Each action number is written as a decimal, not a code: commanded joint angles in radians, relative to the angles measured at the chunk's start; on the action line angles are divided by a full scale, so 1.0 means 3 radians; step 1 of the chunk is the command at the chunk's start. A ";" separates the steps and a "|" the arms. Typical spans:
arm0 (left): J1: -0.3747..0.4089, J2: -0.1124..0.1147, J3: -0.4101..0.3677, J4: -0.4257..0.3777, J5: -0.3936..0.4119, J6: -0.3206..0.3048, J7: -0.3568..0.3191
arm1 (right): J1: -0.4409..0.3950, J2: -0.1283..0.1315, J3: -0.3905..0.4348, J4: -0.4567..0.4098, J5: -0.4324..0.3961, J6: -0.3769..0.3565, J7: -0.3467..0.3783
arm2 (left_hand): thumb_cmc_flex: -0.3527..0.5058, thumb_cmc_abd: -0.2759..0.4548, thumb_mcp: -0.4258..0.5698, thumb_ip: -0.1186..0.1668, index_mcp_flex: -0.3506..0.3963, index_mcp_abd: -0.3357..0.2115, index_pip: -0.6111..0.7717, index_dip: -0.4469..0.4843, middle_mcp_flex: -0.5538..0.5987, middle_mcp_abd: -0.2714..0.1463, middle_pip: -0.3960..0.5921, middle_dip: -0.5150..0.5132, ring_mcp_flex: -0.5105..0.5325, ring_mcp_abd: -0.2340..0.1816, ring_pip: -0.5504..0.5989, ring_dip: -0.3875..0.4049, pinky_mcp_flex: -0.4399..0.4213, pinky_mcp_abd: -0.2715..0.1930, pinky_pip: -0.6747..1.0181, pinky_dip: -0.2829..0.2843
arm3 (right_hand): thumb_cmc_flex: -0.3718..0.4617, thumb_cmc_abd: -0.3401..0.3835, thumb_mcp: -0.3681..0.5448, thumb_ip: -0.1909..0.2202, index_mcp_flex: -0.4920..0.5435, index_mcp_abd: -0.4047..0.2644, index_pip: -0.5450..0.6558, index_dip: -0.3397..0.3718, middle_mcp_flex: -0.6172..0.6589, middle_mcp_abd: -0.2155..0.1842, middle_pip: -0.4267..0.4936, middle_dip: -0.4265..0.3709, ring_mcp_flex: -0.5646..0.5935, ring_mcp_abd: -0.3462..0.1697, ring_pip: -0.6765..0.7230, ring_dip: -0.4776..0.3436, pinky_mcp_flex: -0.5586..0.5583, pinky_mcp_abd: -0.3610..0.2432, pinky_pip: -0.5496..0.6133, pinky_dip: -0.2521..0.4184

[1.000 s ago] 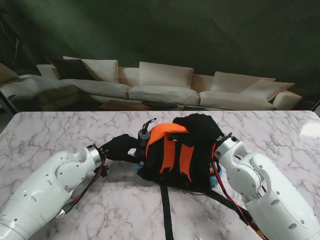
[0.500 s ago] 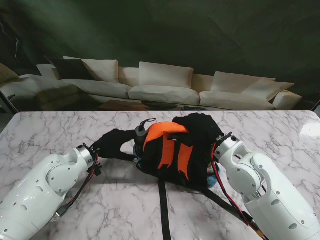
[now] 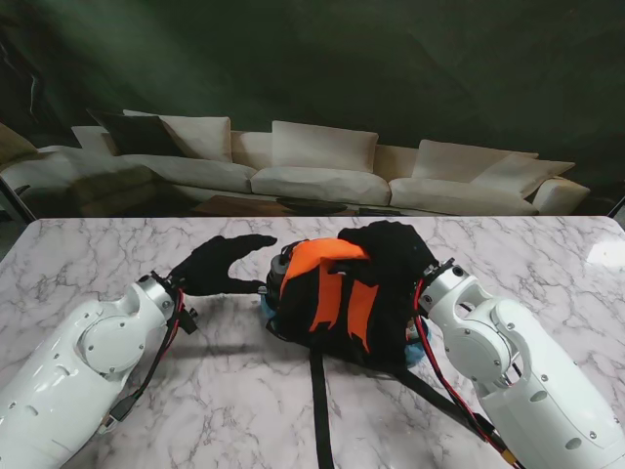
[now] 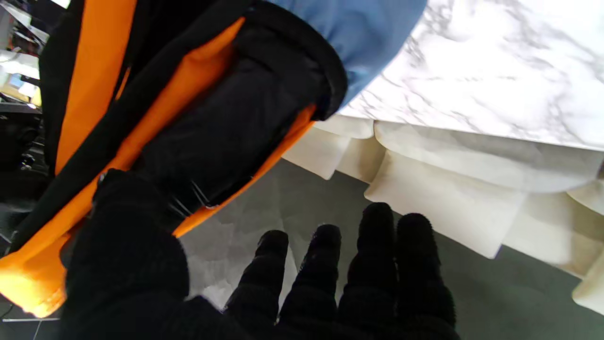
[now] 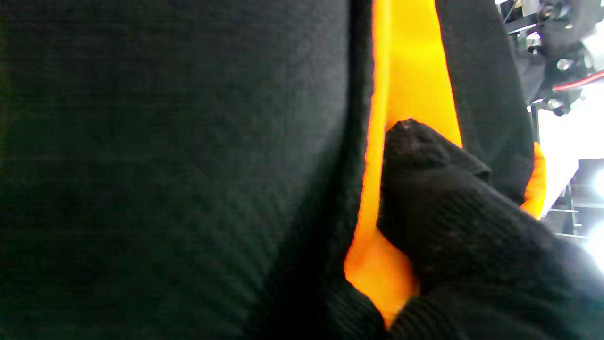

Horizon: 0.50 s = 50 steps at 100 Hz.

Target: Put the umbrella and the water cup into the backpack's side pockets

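left robot hand: fingers spread, holding nothing, beside backpack
right robot hand: pressed on backpack top, grip unclear
umbrella: seated in left side pocket
advice: keep backpack pinned; cup unseen

The left arm rises from the table's near left corner, its black-gloved left hand lifted with fingers spread and nothing in its grasp. The right arm comes from the near right corner, its right hand clamped on the backpack
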 commanded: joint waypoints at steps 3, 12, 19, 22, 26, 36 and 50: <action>-0.0129 -0.0002 0.0111 0.0001 0.0038 0.0029 -0.0093 | -0.0010 0.0001 -0.0008 0.0011 -0.0003 0.0004 0.0009 | 0.0106 0.0051 -0.0008 0.0056 -0.0159 0.0036 -0.0091 -0.0062 -0.0158 0.0028 -0.0105 -0.0076 0.0017 -0.0047 -0.0085 -0.0042 -0.0041 -0.0027 -0.0058 0.0003 | 0.0420 0.0301 0.0354 0.0253 0.0152 -0.0424 0.0245 0.0078 0.0001 -0.0088 0.0008 -0.0007 0.0073 -0.0006 0.0132 0.0008 0.0022 -0.0029 0.0125 -0.0009; -0.0232 -0.0014 0.0244 0.0098 -0.0093 0.0019 -0.0114 | -0.0013 0.0000 -0.0010 0.0013 -0.0001 0.0008 0.0006 | 0.0108 0.0039 -0.0011 0.0052 -0.0105 0.0016 -0.0065 -0.0078 -0.0110 -0.0003 -0.0107 -0.0106 0.0090 -0.0080 -0.0083 -0.0057 -0.0006 -0.0010 -0.0084 -0.0006 | 0.0422 0.0300 0.0355 0.0253 0.0152 -0.0423 0.0245 0.0078 0.0001 -0.0084 0.0008 -0.0007 0.0073 -0.0006 0.0132 0.0007 0.0022 -0.0029 0.0125 -0.0009; -0.0280 -0.0025 0.0338 0.0145 -0.0184 0.0068 -0.0134 | -0.0014 0.0000 -0.0011 0.0014 0.0000 0.0010 0.0006 | 0.0168 0.0058 0.0015 0.0057 -0.0060 -0.0015 -0.0041 -0.0078 -0.0112 -0.0027 -0.0098 -0.0107 0.0099 -0.0083 -0.0082 -0.0059 0.0000 -0.0010 -0.0091 -0.0007 | 0.0422 0.0302 0.0354 0.0253 0.0153 -0.0425 0.0246 0.0078 0.0000 -0.0084 0.0008 -0.0007 0.0073 -0.0007 0.0131 0.0007 0.0022 -0.0029 0.0125 -0.0009; -0.0307 -0.0028 0.0378 0.0179 -0.0185 0.0085 -0.0131 | -0.0015 0.0000 -0.0010 0.0014 0.0000 0.0009 0.0007 | 0.0203 0.0078 0.0024 0.0056 0.0025 -0.0058 0.0001 -0.0066 -0.0080 -0.0040 -0.0073 -0.0098 0.0116 -0.0089 -0.0073 -0.0056 0.0003 -0.0010 -0.0091 -0.0007 | 0.0421 0.0303 0.0353 0.0253 0.0153 -0.0427 0.0245 0.0078 0.0000 -0.0084 0.0008 -0.0007 0.0073 -0.0007 0.0131 0.0007 0.0022 -0.0029 0.0125 -0.0009; -0.0337 -0.0030 0.0427 0.0222 -0.0194 0.0109 -0.0137 | -0.0016 0.0000 -0.0010 0.0014 0.0002 0.0009 0.0007 | 0.0346 0.0127 0.0031 0.0051 0.0278 -0.0159 0.0165 -0.0002 0.0007 -0.0069 0.0000 -0.0065 0.0162 -0.0093 -0.0052 -0.0049 0.0044 -0.0018 -0.0107 -0.0013 | 0.0421 0.0303 0.0353 0.0253 0.0153 -0.0427 0.0245 0.0078 0.0000 -0.0084 0.0008 -0.0007 0.0073 -0.0007 0.0131 0.0007 0.0022 -0.0029 0.0125 -0.0009; -0.0400 -0.0035 0.0538 0.0341 -0.0174 0.0173 -0.0129 | -0.0020 -0.0001 -0.0007 0.0013 0.0004 0.0004 0.0004 | 0.0654 0.0292 0.0010 0.0046 0.0633 -0.0261 0.0403 0.0113 0.0179 -0.0105 0.0116 -0.0023 0.0274 -0.0109 0.0004 -0.0027 0.0131 -0.0021 -0.0077 -0.0005 | 0.0422 0.0304 0.0352 0.0253 0.0152 -0.0426 0.0244 0.0078 0.0001 -0.0084 0.0008 -0.0007 0.0073 -0.0007 0.0130 0.0006 0.0022 -0.0029 0.0125 -0.0009; -0.0443 -0.0045 0.0614 0.0478 -0.0167 0.0236 -0.0099 | -0.0024 0.0000 -0.0004 0.0014 0.0004 0.0002 0.0004 | 0.0979 0.0348 0.0027 0.0054 0.1090 -0.0339 0.0760 0.0379 0.0343 -0.0130 0.0232 0.0003 0.0359 -0.0112 0.0054 -0.0009 0.0187 -0.0019 -0.0016 -0.0006 | 0.0421 0.0300 0.0352 0.0253 0.0151 -0.0425 0.0244 0.0078 0.0001 -0.0081 0.0008 -0.0007 0.0073 -0.0007 0.0130 0.0006 0.0022 -0.0029 0.0125 -0.0009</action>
